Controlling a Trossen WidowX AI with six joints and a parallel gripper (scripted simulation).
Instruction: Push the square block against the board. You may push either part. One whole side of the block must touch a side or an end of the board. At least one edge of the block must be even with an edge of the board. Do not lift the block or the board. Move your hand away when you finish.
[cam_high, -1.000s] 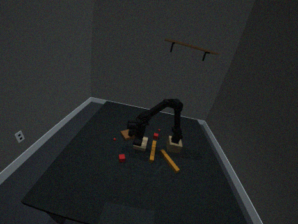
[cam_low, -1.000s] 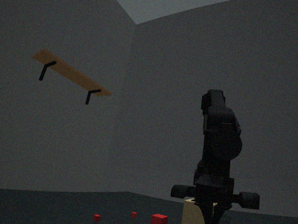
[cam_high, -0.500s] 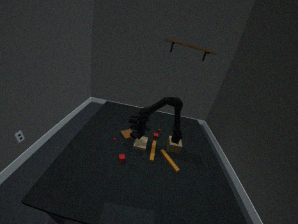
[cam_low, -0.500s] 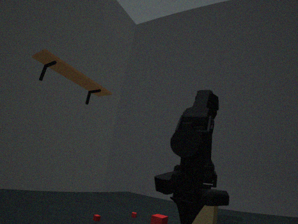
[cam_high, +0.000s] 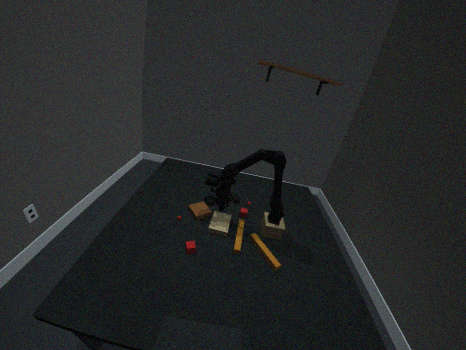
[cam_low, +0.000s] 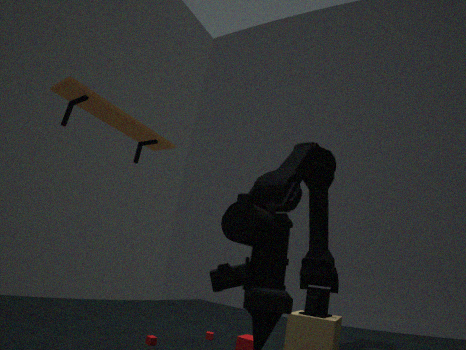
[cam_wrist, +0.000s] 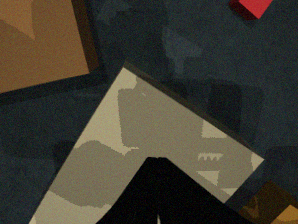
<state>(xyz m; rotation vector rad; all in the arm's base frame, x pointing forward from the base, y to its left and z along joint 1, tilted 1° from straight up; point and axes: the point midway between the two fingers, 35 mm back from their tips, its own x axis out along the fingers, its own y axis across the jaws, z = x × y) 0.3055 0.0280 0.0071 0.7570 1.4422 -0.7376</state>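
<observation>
The orange-brown block (cam_high: 200, 209) (cam_wrist: 40, 45), roughly square, lies flat at the left. The pale board (cam_high: 220, 220) (cam_wrist: 102, 120) lies beside it, turned at an angle to it. A dark gap separates their nearest corners in the wrist view, and no whole sides touch. My gripper (cam_high: 221, 207) (cam_wrist: 157, 160) is shut and empty, pointing down by the board's far edge in the top view. In the wrist view its tips cover part of the board. Whether they touch it is unclear. In the exterior view block and board are out of view.
Two orange bars (cam_high: 239, 236) (cam_high: 266, 251) lie right of the board. Red cubes (cam_high: 190, 247) (cam_high: 243, 212) (cam_wrist: 257, 6) and tiny red pieces (cam_high: 179, 217) (cam_high: 249, 203) lie around. The arm stands on a beige pedestal (cam_high: 272, 231) (cam_low: 312, 334) at the right.
</observation>
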